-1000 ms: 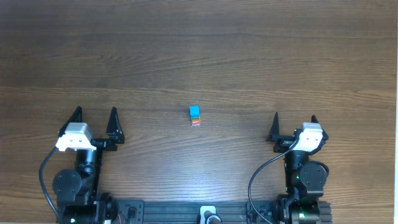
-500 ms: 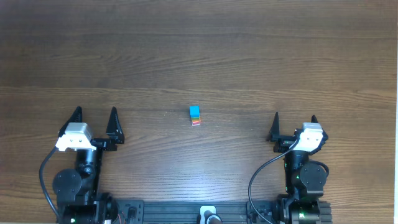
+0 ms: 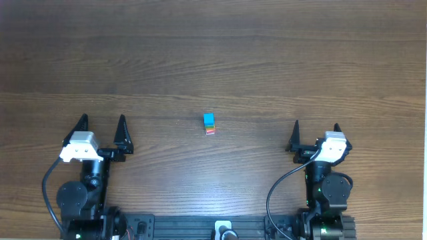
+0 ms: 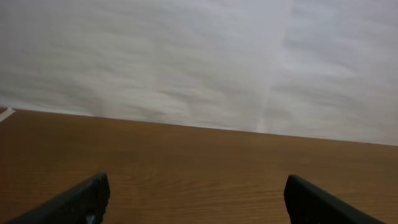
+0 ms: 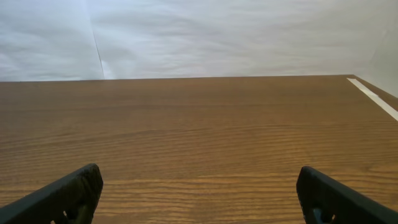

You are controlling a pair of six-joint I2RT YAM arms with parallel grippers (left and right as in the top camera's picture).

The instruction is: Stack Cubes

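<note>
1. Cubes (image 3: 209, 125) sit in one little pile in the middle of the top view, on the brown table (image 3: 213, 53). A blue cube (image 3: 209, 119) is on top, and thin bits of other colours peek out under it.
2. They look small, hard and light, I think. They should not bend or break, but a bump could tip the pile over.
3. The best place to hold one is on two flat sides that face each other, coming straight down from above.
4. The left gripper (image 3: 102, 119) is at the lower left of the top view, well apart from the pile. Its jaws are wide apart and hold nothing.
5. The right gripper (image 3: 316, 124) is at the lower right, also well apart from the pile. Its jaws are wide apart and empty too.
6. Both arms are folded back close to their bases at the bottom edge, with the fingers pointing up the picture over the wood.
</note>
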